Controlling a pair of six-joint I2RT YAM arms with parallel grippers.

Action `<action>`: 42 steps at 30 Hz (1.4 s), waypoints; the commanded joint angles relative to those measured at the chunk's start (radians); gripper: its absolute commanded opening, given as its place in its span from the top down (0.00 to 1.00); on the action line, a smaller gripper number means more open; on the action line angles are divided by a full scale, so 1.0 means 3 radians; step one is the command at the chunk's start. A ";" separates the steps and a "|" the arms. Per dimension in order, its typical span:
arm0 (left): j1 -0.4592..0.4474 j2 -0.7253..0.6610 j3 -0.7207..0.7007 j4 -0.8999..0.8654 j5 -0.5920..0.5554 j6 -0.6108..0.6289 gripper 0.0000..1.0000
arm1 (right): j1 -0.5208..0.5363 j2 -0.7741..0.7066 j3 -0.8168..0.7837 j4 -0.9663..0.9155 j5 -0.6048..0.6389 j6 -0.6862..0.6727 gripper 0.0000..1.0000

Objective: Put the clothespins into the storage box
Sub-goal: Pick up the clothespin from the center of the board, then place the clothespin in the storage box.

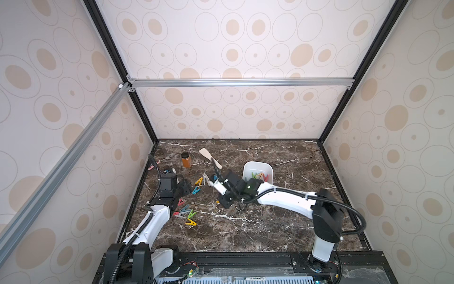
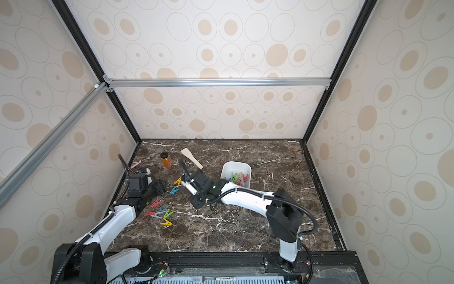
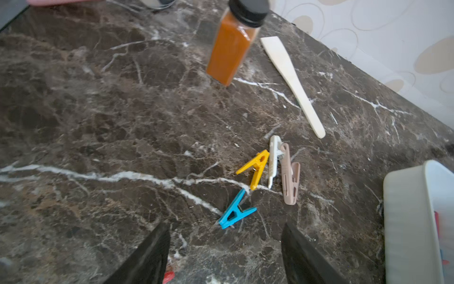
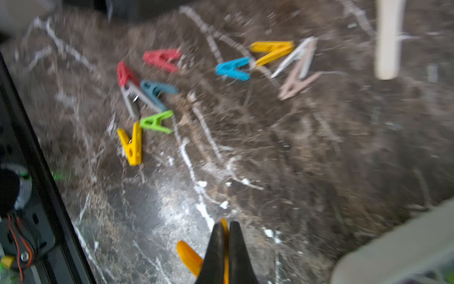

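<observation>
Right gripper (image 4: 226, 227): jaws seen clamped on an orange clothespin (image 4: 188, 257); positioned near centre of both top views, lower left of the box.
Left gripper (image 3: 226, 224): jaws held wide, nothing gripped; a blue clothespin (image 3: 235, 211) is seen on the marble table (image 1: 270, 221) just ahead.
Storage box (image 1: 255, 166): set right of centre, open; several coloured pegs (image 1: 260, 176) are contained.
Loose clothespins (image 1: 188, 214): scattered in two clusters left of centre, apart from the box.
Clutter: amber jar (image 1: 186, 159) and wooden spatula (image 1: 208, 157) noted at upper left of tabletop.

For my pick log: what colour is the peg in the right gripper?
Orange peg, clamped in the right gripper; clearest in the right wrist view.
</observation>
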 commanded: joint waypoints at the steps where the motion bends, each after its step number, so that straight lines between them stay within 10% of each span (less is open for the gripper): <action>1: -0.0551 -0.0004 0.0182 0.0253 -0.0198 0.0219 0.27 | -0.0345 -0.0162 -0.0231 0.0094 0.0110 0.0426 1.00; 7: -0.1300 0.0225 0.0298 0.0531 -0.0416 0.0444 0.27 | -0.0837 -0.0119 -0.0308 -0.0033 0.0621 0.0671 1.00; 15: -0.1513 0.0493 0.0394 0.0550 -0.0443 0.0461 0.27 | -0.0999 0.0311 0.0016 -0.0306 0.1342 0.0807 0.98; 22: -0.1513 0.0629 0.0501 0.0315 -0.0586 0.0340 0.28 | -0.0987 0.0497 0.0386 -0.0687 0.1683 0.1026 0.68; 42: -0.0205 0.0265 -0.0145 0.0247 -0.0206 -0.0480 0.29 | -0.0158 0.1810 0.2075 -0.0797 0.0527 0.1643 0.71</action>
